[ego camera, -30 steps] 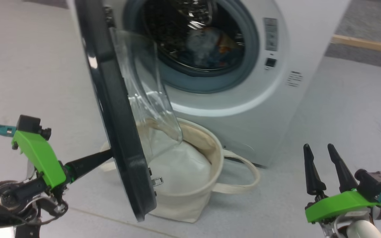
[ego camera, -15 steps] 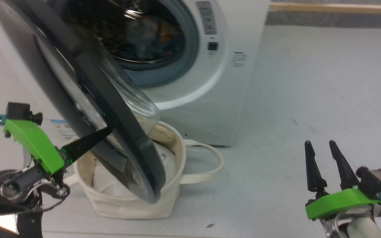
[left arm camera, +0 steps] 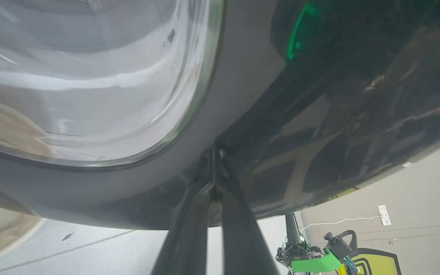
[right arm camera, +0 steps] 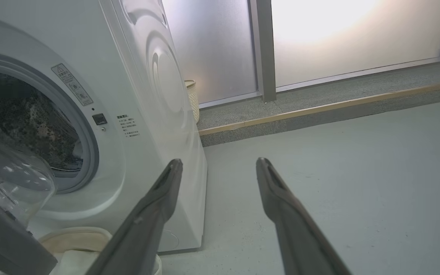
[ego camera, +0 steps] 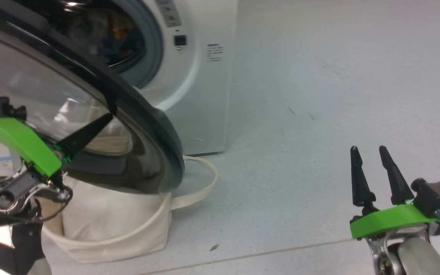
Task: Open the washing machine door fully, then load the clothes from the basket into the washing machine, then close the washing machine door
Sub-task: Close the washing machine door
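The left tool (ego camera: 106, 117), clenched, touches its tips to the black rim of the door (ego camera: 143, 118) above the basket (ego camera: 120, 236); the right tool (ego camera: 369, 149) hangs released over the floor (ego camera: 300, 114).

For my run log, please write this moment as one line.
left pincer: shut, tips against washing machine door rim | right pincer: open, empty | door: partly open, above basket

Tally: one washing machine (ego camera: 201, 95), one door (ego camera: 151, 133), one basket (ego camera: 128, 236) with one loop handle (ego camera: 204, 183) showing. Grippers, two: my left gripper (ego camera: 107, 116) and my right gripper (ego camera: 369, 151), two fingers each.
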Controlling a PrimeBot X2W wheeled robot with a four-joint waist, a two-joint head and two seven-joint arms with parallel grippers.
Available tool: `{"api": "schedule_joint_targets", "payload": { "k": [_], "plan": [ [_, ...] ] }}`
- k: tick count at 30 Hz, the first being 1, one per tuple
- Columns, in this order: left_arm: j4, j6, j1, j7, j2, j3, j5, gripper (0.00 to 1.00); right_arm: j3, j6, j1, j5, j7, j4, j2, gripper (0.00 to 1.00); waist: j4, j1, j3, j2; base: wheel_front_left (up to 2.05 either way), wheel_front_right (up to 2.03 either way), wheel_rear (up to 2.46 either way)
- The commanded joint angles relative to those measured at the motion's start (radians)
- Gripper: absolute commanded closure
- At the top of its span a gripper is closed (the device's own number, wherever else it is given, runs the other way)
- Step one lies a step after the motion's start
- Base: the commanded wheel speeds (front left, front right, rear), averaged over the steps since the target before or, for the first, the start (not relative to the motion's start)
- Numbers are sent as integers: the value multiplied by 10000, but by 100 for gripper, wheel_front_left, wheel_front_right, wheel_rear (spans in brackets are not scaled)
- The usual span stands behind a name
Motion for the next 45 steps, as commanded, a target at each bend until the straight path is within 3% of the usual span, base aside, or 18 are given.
{"api": "schedule_joint_targets", "payload": {
  "k": [1, 8, 17, 18, 19, 25, 30, 34, 38, 45],
  "plan": [
    [-251, -194, -611, -236, 290, 330, 110, 100, 95, 6, -349, -84, -124, -343, -55, 0, -323, -1, 169, -2, 0, 0, 0],
    [161, -475, -818, -656, 280, 187, 318, 100, 67, 6, -341, -107, -124, -329, 10, 0, -283, -1, 213, -2, 0, 0, 0],
    [467, -712, -632, -814, 207, -67, 333, 100, 213, 6, -334, -82, -124, -265, -42, 0, 691, -1, -13, -2, 0, 0, 0],
    [460, -756, -567, -759, 190, -143, 286, 88, 233, 6, -327, -79, -124, -258, -60, 0, 832, -1, -51, -2, 0, 0, 0],
    [439, -793, -502, -740, 171, -172, 213, 0, 261, 6, -325, -74, -124, -250, -75, 0, 973, -1, -92, -2, 0, 0, 0],
    [230, -1076, 36, -1520, 404, -481, 818, 0, 378, 6, -251, -32, -124, -180, -184, 0, 1930, -1, -323, -2, 0, 0, 0],
    [175, -1187, 377, -4465, 1009, -1478, 2747, 0, 337, 6, -248, -28, -124, -198, -244, 0, 2529, -1, -289, -2, 0, 0, 0],
    [400, -1192, 726, -6857, 1804, -2894, 3544, 0, 310, 6, -290, -49, -124, -216, -264, 0, 2818, -1, -272, -2, 0, 0, 0],
    [1240, -1194, 955, -9337, 2440, -3475, 4431, 0, 299, 6, -261, -68, -124, -200, -293, 0, 2933, -1, -328, -2, 0, 0, 0],
    [2869, -1195, 1319, -12624, 2703, -4055, 5704, 0, 222, 6, -146, -58, -124, -200, -356, 0, 2885, -1, -461, -2, 0, 0, 0]
  ]
}}
